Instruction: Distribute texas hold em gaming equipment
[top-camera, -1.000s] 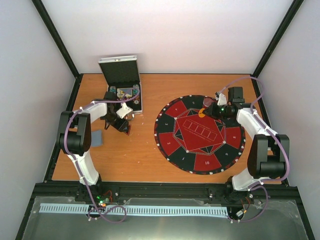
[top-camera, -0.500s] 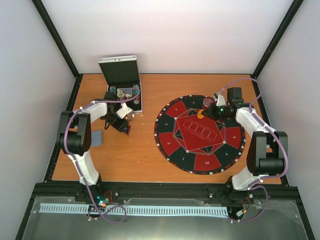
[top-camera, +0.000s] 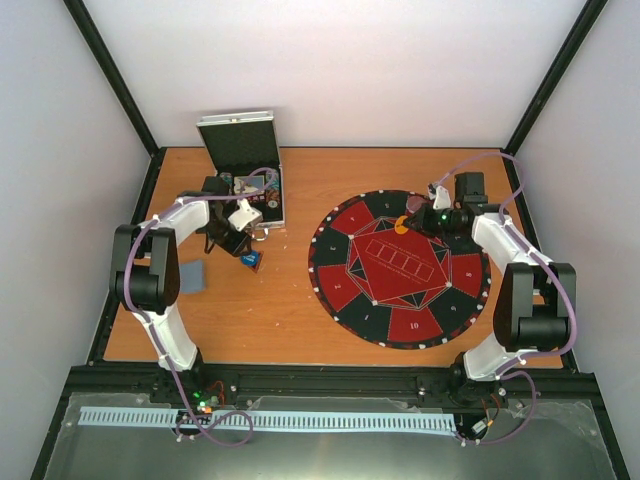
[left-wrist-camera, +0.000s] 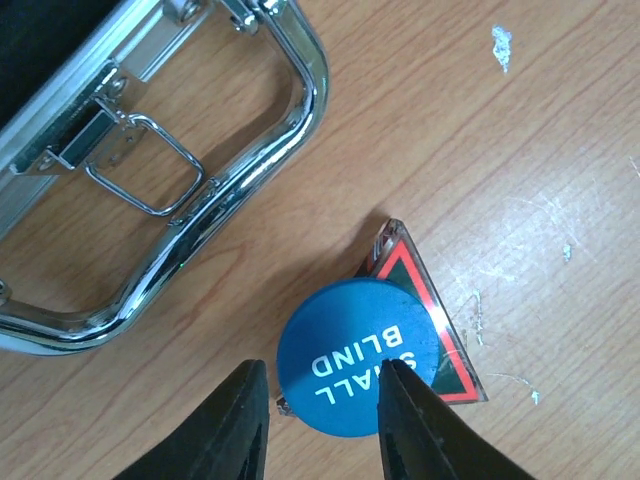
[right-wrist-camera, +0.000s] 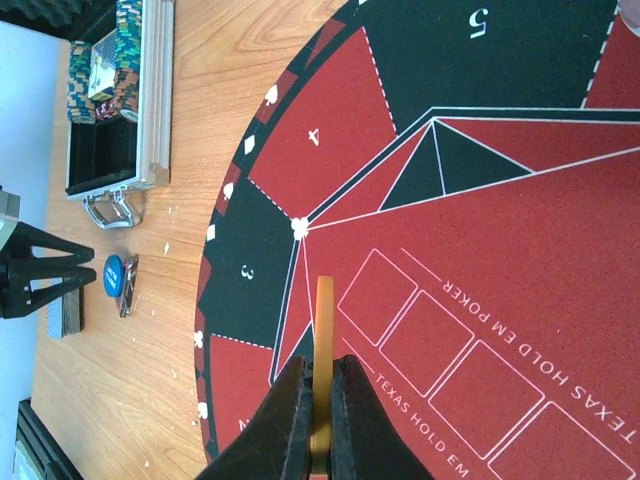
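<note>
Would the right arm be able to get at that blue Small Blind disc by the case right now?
Probably not. The right gripper is shut on an orange disc over the mat, and the blue disc lies across the table by the case handle with the left gripper right at it.

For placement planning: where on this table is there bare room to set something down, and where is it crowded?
Free: bare wood between the blue disc and the round mat, running down to the near edge. Crowded: around the case handle, by the left gripper.
</note>
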